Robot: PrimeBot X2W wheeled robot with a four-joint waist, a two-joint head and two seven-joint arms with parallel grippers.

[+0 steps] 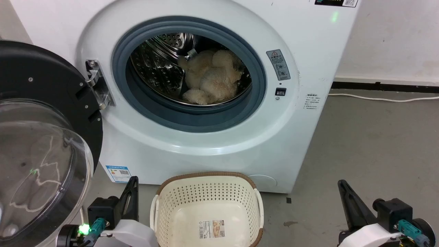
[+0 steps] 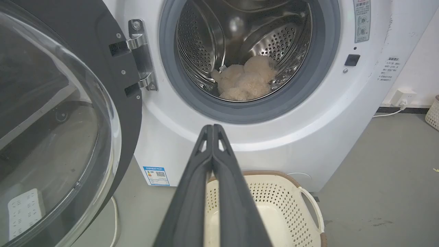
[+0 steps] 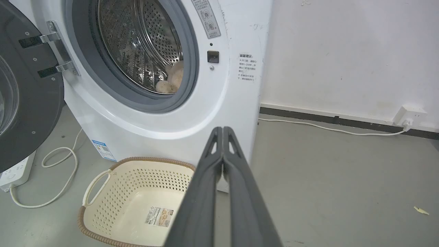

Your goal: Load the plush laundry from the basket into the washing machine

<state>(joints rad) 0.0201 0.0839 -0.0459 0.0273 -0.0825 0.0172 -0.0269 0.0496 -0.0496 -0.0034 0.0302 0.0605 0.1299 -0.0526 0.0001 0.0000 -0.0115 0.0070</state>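
LAUNDRY IN THE DRUM: The plush laundry (image 1: 211,77) lies inside the washing machine (image 1: 205,147), a cream heap of rounded limbs low in the steel drum (image 1: 157,65) and toward its right. Which limb is which, and where the head sits, is hard to make out. From the right wrist, the grey gasket (image 3: 191,68) hides all but a sliver of the toy. The round door (image 1: 51,79) hangs open at the machine's left, its glass bowl cut off by the picture's edge. The basket (image 1: 205,174) stands on the floor just in front of the machine, a label (image 1: 212,229) on its base and its near end cut off. The left claw (image 2: 212,128) and right claw (image 3: 223,129), each with fingers pressed together, sit in front of the machine, one on either side of the basket.
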